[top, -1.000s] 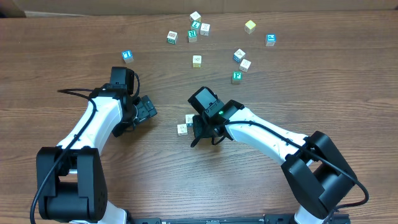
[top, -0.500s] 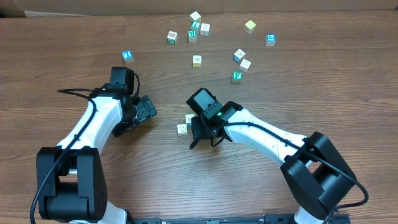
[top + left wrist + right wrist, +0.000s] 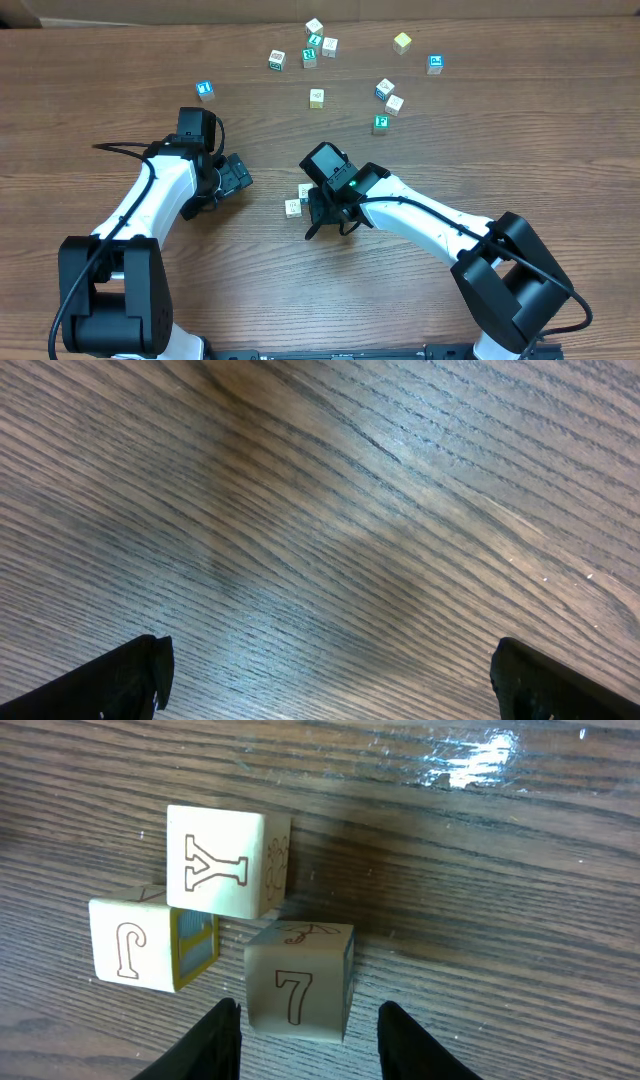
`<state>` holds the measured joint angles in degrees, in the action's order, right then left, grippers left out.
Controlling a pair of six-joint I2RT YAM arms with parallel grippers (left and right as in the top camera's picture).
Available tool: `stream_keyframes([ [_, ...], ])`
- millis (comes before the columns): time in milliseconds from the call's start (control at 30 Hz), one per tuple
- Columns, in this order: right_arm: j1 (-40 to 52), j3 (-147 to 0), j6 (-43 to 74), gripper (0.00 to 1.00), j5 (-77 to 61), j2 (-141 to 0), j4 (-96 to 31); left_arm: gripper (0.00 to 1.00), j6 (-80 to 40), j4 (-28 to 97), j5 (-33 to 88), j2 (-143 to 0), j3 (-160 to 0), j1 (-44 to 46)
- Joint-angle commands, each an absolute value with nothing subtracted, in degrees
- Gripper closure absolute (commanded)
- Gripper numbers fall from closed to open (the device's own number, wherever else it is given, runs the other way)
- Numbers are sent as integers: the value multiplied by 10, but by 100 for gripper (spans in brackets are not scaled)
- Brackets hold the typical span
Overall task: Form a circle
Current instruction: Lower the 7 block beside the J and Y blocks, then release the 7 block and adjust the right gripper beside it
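Right wrist view: my right tool [image 3: 310,1045] is low over the surface [image 3: 520,870], jaws partly apart. The 7 cube [image 3: 298,992] stands between the fingertips. One finger [image 3: 218,1040] is just beside its left face and there is a visible gap on the other side, so it is bracketed, not clamped.

- The circle [image 3: 232,892]: three cubes counted, bunched tight.
- Y cube [image 3: 215,860] is farthest and the J cube [image 3: 135,952] is at its near left, the two touching.
- The 7 cube is at the near right, its far corner just beside the Y cube. I cannot tell whether they make contact.

Overhead: the bunch lies mid-surface, just left of the right tool [image 3: 322,215]. Only two of its cubes show there.

Loose cubes [image 3: 316,97]: twelve counted, spread across the far part of the surface.
- Five toward the far centre.
- Three right of centre.
- Four singles.

My left tool [image 3: 340,680] is at its widest, with only bare wood grain between its two fingertips and nothing held. Overhead places it [image 3: 232,178] left of the bunch, well apart from every cube.
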<state>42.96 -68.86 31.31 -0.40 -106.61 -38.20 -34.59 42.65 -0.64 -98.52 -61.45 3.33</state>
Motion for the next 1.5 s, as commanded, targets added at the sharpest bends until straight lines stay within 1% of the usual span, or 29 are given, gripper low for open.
stream_keyframes([
  [0, 432, -686, 312, 62, 4, -1064, -380, 0, -356, 428, -4, -990, -623, 34],
  [100, 432, -686, 312, 65, 4, -1064, -380, 0, -356, 428, -4, -990, -623, 34],
  [500, 432, -686, 313, 64, 4, -1064, -375, 0, -356, 428, -4, -990, -623, 34],
  [567, 432, -686, 313, 66, 4, -1064, -377, 0, -356, 428, -4, -990, -623, 34],
  [633, 432, -686, 314, 70, 4, -1064, -380, 0, -356, 428, -4, -990, -623, 34],
  [1000, 413, -697, 315, 72, 4, -1064, -354, 0, -356, 428, -4, -990, -623, 34],
  [1100, 406, -710, 315, 76, 4, -1064, -370, 0, -356, 428, -4, -990, -623, 34],
  [1167, 405, -719, 315, 84, 4, -1064, -389, 0, -356, 428, -4, -990, -623, 34],
  [1333, 405, -722, 339, 96, 4, -1064, -435, 0, -356, 428, -4, -990, -623, 34],
  [1467, 406, -720, 371, 96, -3, -1064, -474, 0, -356, 428, -4, -990, -623, 34],
])
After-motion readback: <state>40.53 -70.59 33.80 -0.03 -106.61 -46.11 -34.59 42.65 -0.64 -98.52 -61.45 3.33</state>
